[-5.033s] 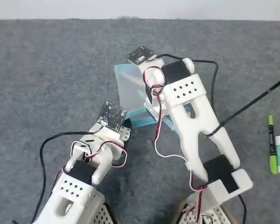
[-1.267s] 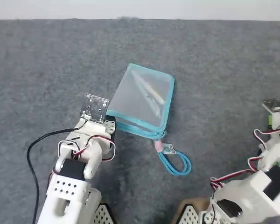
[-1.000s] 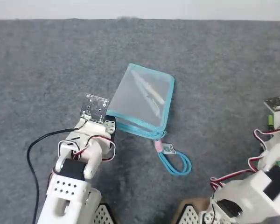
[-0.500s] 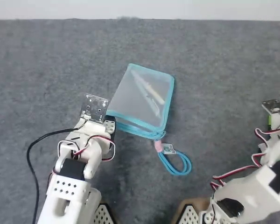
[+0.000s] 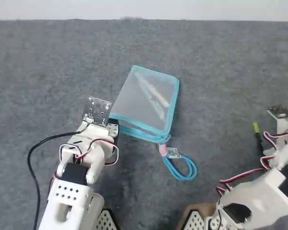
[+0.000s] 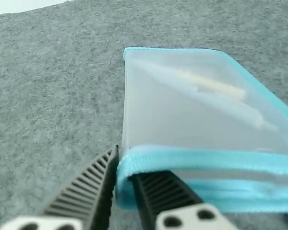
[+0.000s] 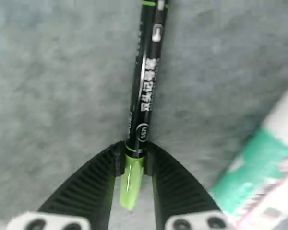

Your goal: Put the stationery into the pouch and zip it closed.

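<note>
A translucent pouch (image 5: 149, 105) with teal trim lies mid-table, with pale pen-like items inside it. My left gripper (image 5: 116, 130) is shut on the pouch's near left corner; in the left wrist view the jaws (image 6: 125, 179) pinch the teal edge of the pouch (image 6: 192, 110). At the right edge, my right gripper (image 7: 133, 148) is shut on a black marker (image 7: 146, 86) with a green end. Its green tip (image 5: 255, 127) pokes out beside the right arm. A white and green glue stick (image 7: 264, 163) lies on the mat close to that gripper.
A pink zip pull with a small tag (image 5: 170, 152) and a blue cord loop (image 5: 182, 167) trail from the pouch's near right corner. Grey mat (image 5: 62, 62) covers the table, with open room at the left and far side.
The right arm left the pouch and went to the right edge. In the last half second it shifted slightly, and the marker's green tip now shows beside it. The left arm and pouch stayed still.
</note>
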Robot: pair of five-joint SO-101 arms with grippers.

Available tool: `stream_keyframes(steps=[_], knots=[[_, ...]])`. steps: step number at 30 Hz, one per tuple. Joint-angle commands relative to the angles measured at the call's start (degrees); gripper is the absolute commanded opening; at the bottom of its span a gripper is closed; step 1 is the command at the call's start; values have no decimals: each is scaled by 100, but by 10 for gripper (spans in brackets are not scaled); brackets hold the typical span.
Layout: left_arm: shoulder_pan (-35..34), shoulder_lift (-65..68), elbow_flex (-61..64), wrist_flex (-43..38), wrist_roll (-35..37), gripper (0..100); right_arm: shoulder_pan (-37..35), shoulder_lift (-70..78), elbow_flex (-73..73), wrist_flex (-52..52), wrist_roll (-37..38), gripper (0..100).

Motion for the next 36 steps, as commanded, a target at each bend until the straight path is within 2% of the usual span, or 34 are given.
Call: stream_keyframes(steps=[1,5,8,13,17,21,25,29,36], knots=[[-44,-167,-84,-62,70,12,-470,-892,-114,681,-343,6],[-44,-167,-84,-62,70,12,-1297,-2193,-114,1429,-993,6],[-44,-167,-84,-62,70,12,-2185,-3363,-114,2053,-1380,6],[-44,-167,-84,-176,79,12,-4541,-4963,-79,3222,-1741,6],[-44,-158,-84,-229,79,12,-6237,-5270,0,3257,-2251,6],[-44,-158,-101,-229,79,12,-7292,-4927,193,3257,-2576,6],[35,-158,-101,-229,79,12,-7785,-4488,264,3248,-2831,6],[457,-158,-110,-229,79,12,-7785,-4048,237,3187,-2884,6],[747,-158,-101,-229,53,12,-7565,-3222,-264,2756,-3877,6]])
